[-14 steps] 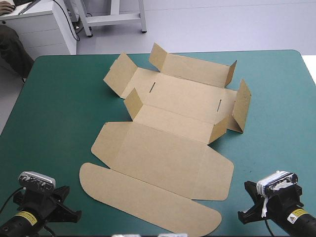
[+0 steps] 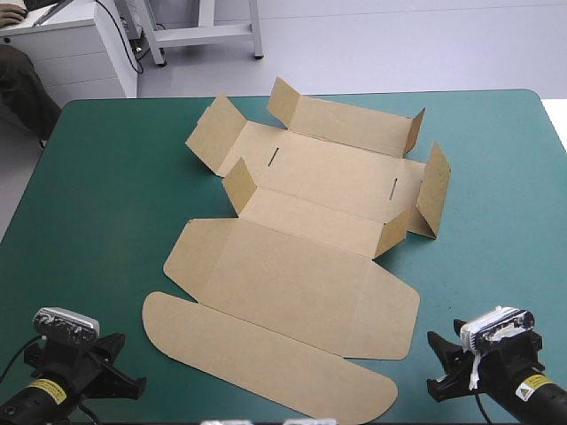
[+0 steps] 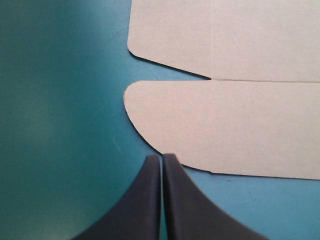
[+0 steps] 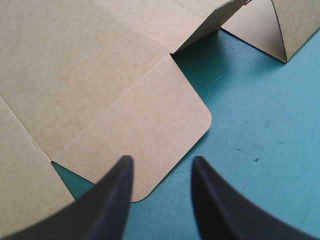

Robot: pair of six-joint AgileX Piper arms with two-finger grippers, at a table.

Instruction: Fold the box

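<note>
I'm looking down at the brown box [image 2: 301, 257], which is lying opened out in the middle of the desk [image 2: 97, 204], with the teal-green cover showing all round it. The near half is lying flat: a wide lid panel and, nearest to me, a long flap [image 2: 266, 359] with rounded ends. The far half is sitting partly raised (the small end flaps [image 2: 434, 190] are standing up at a tilt, and the far wall [image 2: 354, 124] is leaning up too). The left gripper [image 3: 162, 159] is hovering over the near left corner of the desk, its black fingers pressed together into one point. The rounded left end of the long flap is lying just ahead of the tips, and they are not touching the board. The right gripper [image 4: 162, 165] is sitting at the near right, its fingers standing apart. The rounded corner of the lid's right side tab [image 4: 150, 125] is lying just ahead of them, reaching toward the gap.
</note>
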